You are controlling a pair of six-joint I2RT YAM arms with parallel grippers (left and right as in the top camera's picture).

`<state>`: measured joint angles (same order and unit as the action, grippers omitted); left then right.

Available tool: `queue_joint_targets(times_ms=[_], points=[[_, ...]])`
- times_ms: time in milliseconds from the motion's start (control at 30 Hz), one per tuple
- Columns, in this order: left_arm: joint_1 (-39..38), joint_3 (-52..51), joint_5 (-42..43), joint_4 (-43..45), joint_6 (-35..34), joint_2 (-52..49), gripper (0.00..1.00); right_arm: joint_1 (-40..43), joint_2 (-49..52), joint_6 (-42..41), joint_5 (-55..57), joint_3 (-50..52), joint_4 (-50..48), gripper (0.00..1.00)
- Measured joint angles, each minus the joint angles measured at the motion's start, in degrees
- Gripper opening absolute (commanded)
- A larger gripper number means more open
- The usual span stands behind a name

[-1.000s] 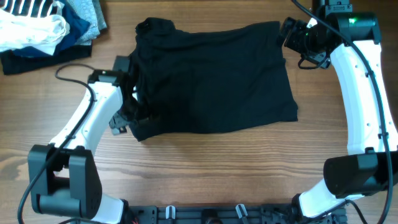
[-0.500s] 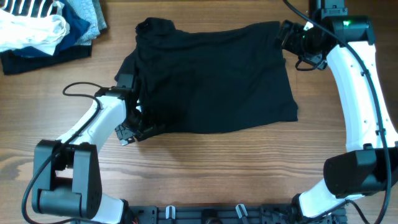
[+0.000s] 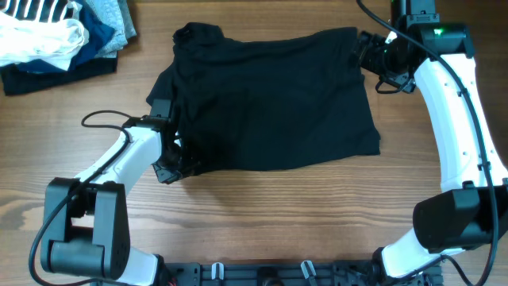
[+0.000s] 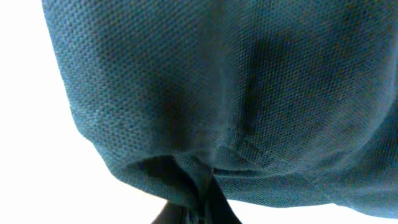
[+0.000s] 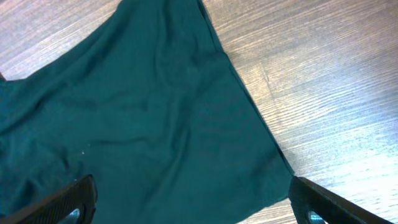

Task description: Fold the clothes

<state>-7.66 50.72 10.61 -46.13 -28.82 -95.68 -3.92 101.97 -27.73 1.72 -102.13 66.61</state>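
2 corners are giving the best hold on the limp, light shirt spread on the table: my left gripper is pinching the lower-left, my right gripper is hovering spread-jawed over the upper-right.

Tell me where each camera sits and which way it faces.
Overhead: above the table, looking straight down on the black shirt, clothes pile and both arms.
Left wrist: pressed close to shirt fabric bunching into the left gripper.
Right wrist: angled down at a shirt corner on wood, right gripper open at bottom.
Shared: all show the shirt.
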Motion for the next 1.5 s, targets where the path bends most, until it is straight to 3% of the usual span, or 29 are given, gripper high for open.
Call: queue_joint_targets(times_ms=[267,300,367,533,567,633,700,867,1133,1267,1500], points=[[0.0,7.8,1.8,-6.6,0.2,5.3,0.04,0.0,0.0,0.0,0.0,0.0,0.0,1.0],[0.0,10.0,1.8,-6.2,0.2,6.8,0.14,0.0,0.0,0.0,0.0,0.0,0.0,1.0],[0.0,12.6,1.7,-3.8,0.5,8.9,0.48,0.0,0.0,0.0,0.0,0.0,0.0,1.0],[0.1,15.1,1.2,2.8,1.1,10.2,0.52,0.0,0.0,0.0,0.0,0.0,0.0,1.0],[0.1,15.1,1.2,3.4,1.2,9.5,0.59,0.0,0.0,0.0,0.0,0.0,0.0,1.0],[0.0,15.1,1.1,5.1,1.9,6.7,0.84,0.0,0.0,0.0,0.0,0.0,0.0,1.0],[0.0,15.1,1.0,5.9,2.4,3.2,0.9,0.0,0.0,0.0,0.0,0.0,0.0,1.0],[0.4,15.0,0.8,3.7,3.4,-1.9,0.93,0.0,0.0,0.0,0.0,0.0,0.3,1.0],[6.9,15.0,0.0,-3.8,9.2,2.8,0.92,0.0,0.0,0.0,0.0,0.0,0.2,0.99],[10.4,14.8,1.6,-3.0,13.9,3.0,0.94,0.0,0.0,0.0,0.0,0.0,0.0,1.0],[9.3,14.7,6.5,0.2,18.9,-1.3,0.94,0.0,0.0,0.0,0.0,0.0,0.2,0.99]])
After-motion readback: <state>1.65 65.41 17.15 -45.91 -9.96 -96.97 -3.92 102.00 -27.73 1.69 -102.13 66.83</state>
